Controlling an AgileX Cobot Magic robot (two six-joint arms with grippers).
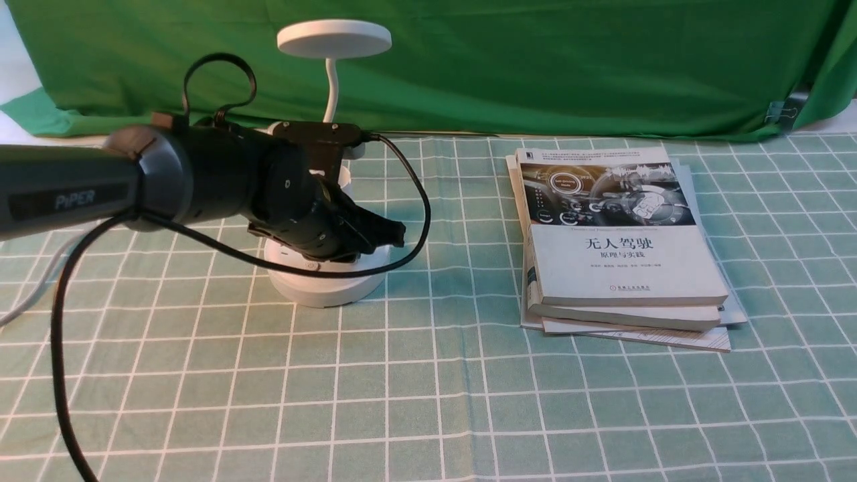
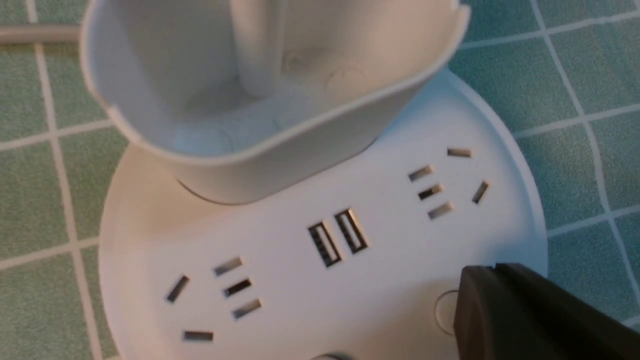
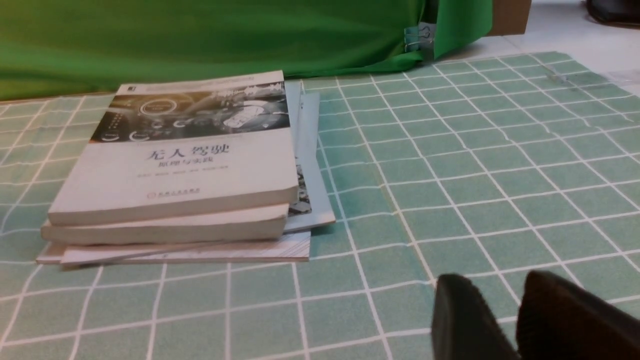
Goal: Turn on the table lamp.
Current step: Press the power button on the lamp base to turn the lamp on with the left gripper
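The table lamp (image 1: 333, 38) is white, with a round disc head on a thin neck and a round base (image 1: 321, 286) at the table's left. Its head shows no light. In the left wrist view the base (image 2: 280, 280) carries sockets, two USB ports (image 2: 337, 238) and a cup-like holder (image 2: 260, 90). My left gripper (image 1: 396, 235) is shut, and its tips (image 2: 482, 282) rest over a round button (image 2: 444, 312) at the base's edge, half covering it. My right gripper (image 3: 500, 300) hovers low over bare cloth with its fingers slightly apart and nothing between them.
A stack of books (image 1: 616, 241) lies to the right of the lamp; in the right wrist view the books (image 3: 175, 170) sit beyond the right gripper. A green backdrop (image 1: 535, 60) hangs behind. The lamp's cord (image 1: 33, 288) trails off at the left edge.
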